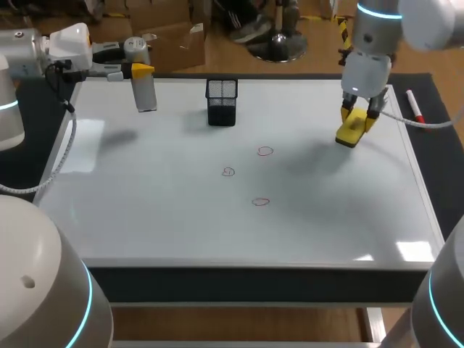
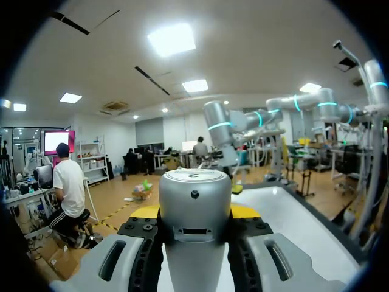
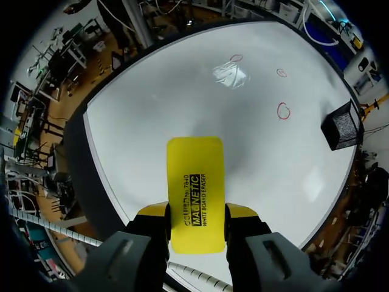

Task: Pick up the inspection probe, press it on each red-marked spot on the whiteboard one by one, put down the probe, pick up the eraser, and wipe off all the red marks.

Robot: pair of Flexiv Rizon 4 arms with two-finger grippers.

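Holds a silver-grey cylindrical inspection probe (image 1: pixel 146 93) in the left tool (image 1: pixel 142 71), clamped from both sides between the yellow tips. Keeps it roughly upright over the far left corner of the wide white whiteboard (image 1: pixel 181 217), lower end pointing down, shadow cast apart on the board beside it. Cannot tell whether that end touches the board. Comes in level from the left side on the white left arm (image 1: pixel 29 54), wrist turned sideways. Grips a flat yellow rectangular eraser (image 3: pixel 194 176) in the right tool (image 3: pixel 196 213), both yellow tips pressed against its long edges, most of the block sticking out ahead of the fingers. Carries black print on the eraser's upper face. Hangs tilted above the right part of the whiteboard, below the right arm (image 1: pixel 370 43), which drops steeply from the far right corner. Shows three small red marks (image 1: pixel 265 151), loose hand-drawn circles, near the middle of the board, unwiped and well apart from both the eraser and the probe. Has a black wire-mesh holder (image 1: pixel 222 101) standing on the far middle of the board, between the two tools as seen from the head camera. Covers nearly the whole dark desk (image 1: pixel 442 145), with bright ceiling-light glare on the glossy white surface. Leaves a red marker (image 1: pixel 415 106) with a white end lying on the dark strip just beside the board's right edge.
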